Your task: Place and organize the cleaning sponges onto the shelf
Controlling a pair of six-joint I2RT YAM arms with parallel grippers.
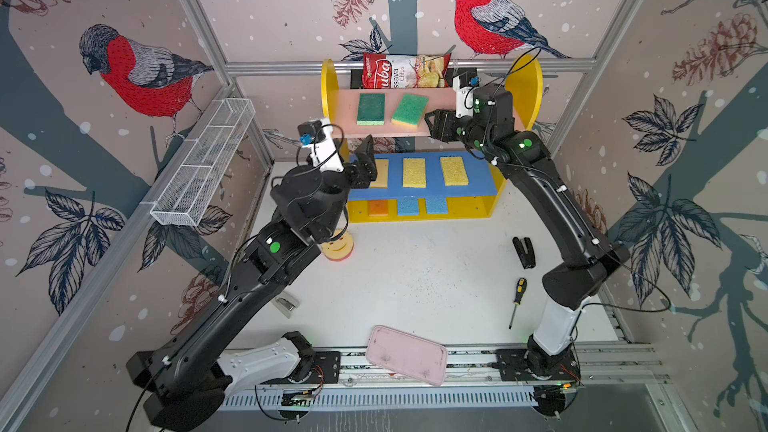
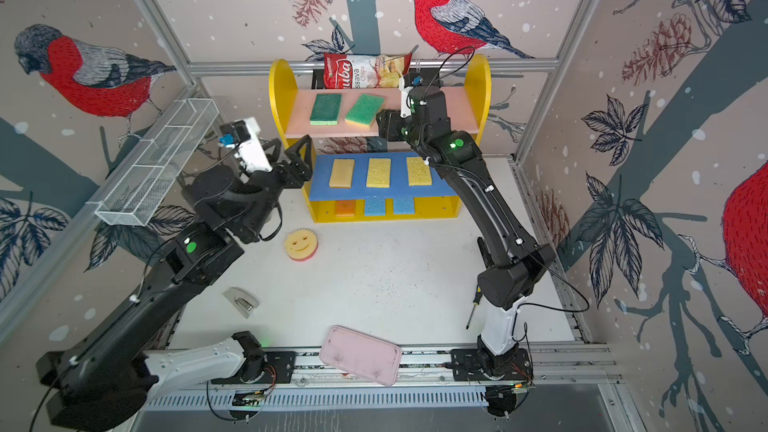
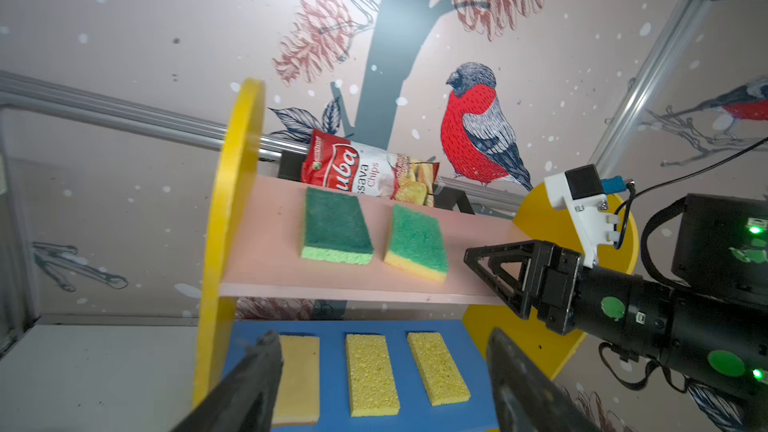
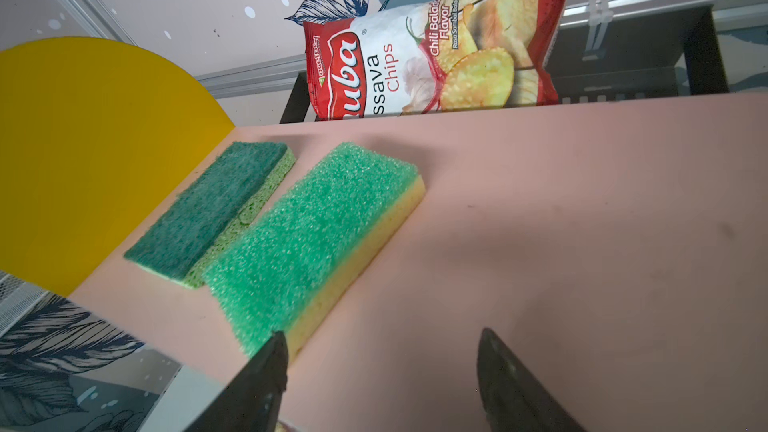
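The shelf [image 1: 330, 89] stands at the back. Two green sponges [image 1: 371, 109] [image 1: 409, 110] lie on its pink board. A tan sponge [image 2: 342, 173] and two yellow ones [image 2: 378, 172] [image 2: 418, 171] lie on the blue board. An orange sponge [image 1: 378, 207] and two blue ones [image 1: 408, 206] are on the base. The smiley sponge [image 2: 301, 244] lies on the table by my left arm. My left gripper [image 2: 303, 160] [image 3: 382, 340] hangs open and empty at the blue board's left end. My right gripper [image 1: 432, 122] [image 4: 382, 336] is open and empty, right of the lighter green sponge [image 4: 307, 234].
A chips bag [image 1: 405, 71] leans behind the pink board. A white wire rack [image 1: 203, 164] hangs on the left wall. On the table lie a black stapler [image 1: 524, 252], a screwdriver [image 1: 517, 299], a silver stapler [image 2: 241, 302] and, at the front, a pink tray [image 1: 406, 354].
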